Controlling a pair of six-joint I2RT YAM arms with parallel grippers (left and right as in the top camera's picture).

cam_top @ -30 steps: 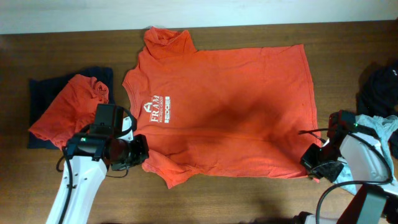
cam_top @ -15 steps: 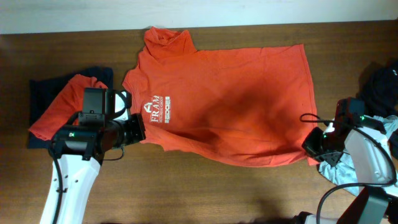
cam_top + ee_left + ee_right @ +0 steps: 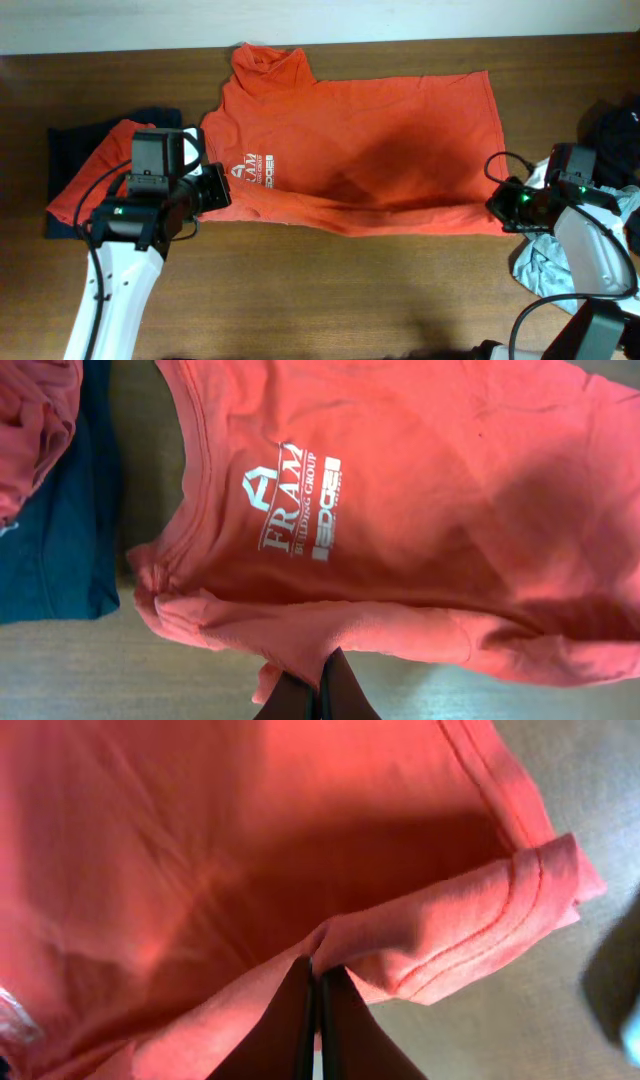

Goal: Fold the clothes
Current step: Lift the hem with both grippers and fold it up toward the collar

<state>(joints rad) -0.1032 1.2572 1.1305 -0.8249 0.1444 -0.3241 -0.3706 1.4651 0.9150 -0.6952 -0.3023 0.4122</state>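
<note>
You are mid-fold, I think: the orange T-shirt point(image 3: 370, 140) lies spread on the table point(image 3: 350, 290) just beside the folded pile point(image 3: 90, 185), the left gripper point(image 3: 226, 190) pinches its edge at the end near that pile, the right gripper point(image 3: 497, 207) pinches it at the far end, so next carry both ends over together.

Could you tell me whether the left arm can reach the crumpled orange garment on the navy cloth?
Probably not yet: nothing covers that crumpled orange garment, but the left claw is shut on the large orange printed T-shirt's edge.
</note>
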